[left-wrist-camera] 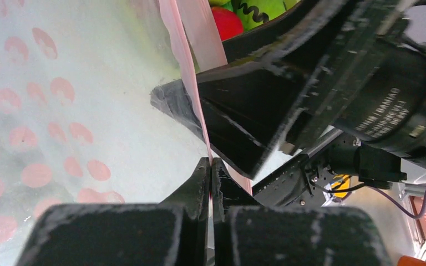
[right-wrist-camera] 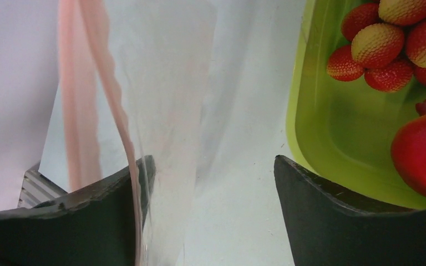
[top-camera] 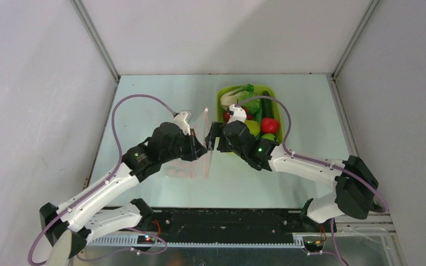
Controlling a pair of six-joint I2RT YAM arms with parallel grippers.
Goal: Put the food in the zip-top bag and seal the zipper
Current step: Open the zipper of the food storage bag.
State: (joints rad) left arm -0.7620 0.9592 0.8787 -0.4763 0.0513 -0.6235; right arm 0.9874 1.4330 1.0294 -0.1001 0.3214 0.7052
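Note:
The clear zip-top bag (top-camera: 191,158) lies left of the lime-green tray (top-camera: 222,102), its mouth lifted upright. My left gripper (left-wrist-camera: 211,163) is shut on the pale pink zipper (left-wrist-camera: 184,52) strip at the bag's mouth. My right gripper (right-wrist-camera: 213,166) is open, its left finger (right-wrist-camera: 97,210) against the pink strip (right-wrist-camera: 119,116), the bag film between its jaws. In the top view the two grippers meet at the bag's mouth (top-camera: 211,143). The food sits in the tray: lettuce (top-camera: 238,94), cucumber (top-camera: 267,108), red tomato (top-camera: 269,125), lychees (right-wrist-camera: 385,39).
The lime-green tray (right-wrist-camera: 333,127) lies just right of my right gripper. The bag bears pink dots (left-wrist-camera: 55,88). Grey walls close the table (top-camera: 155,94) on three sides. The arms' rail runs along the near edge (top-camera: 222,224).

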